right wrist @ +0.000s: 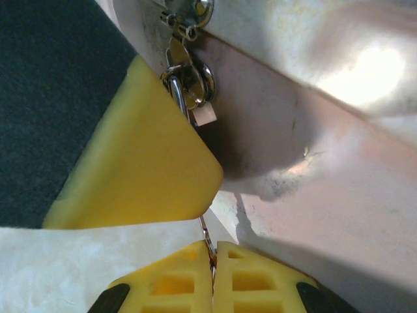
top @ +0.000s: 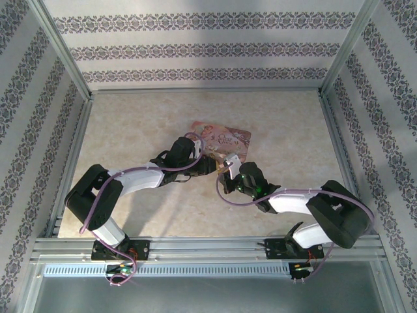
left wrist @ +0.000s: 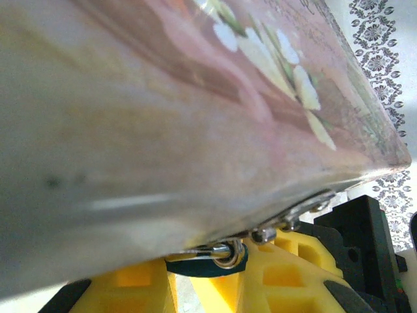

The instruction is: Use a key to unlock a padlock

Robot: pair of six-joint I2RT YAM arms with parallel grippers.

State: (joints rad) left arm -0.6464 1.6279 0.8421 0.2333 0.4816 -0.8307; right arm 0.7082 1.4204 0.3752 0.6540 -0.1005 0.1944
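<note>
Currently | key (right wrist: 205,231): shaft upright in right wrist view, tip toward padlock (right wrist: 190,77), pinched in closed right gripper (right wrist: 212,251) | left gripper (left wrist: 212,274) narrowly clamps padlock at pink box (top: 225,138) edge | contents hidden

My bench (top: 130,124) is pale, marbled beige. A pink illustrated box (top: 225,138) sits around its middle, slightly toward the far side.

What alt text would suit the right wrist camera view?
The right claw, shut on a thin key, points toward a small silvery padlock at the edge of a pink box. A second yellow finger sits beside the padlock.
</note>
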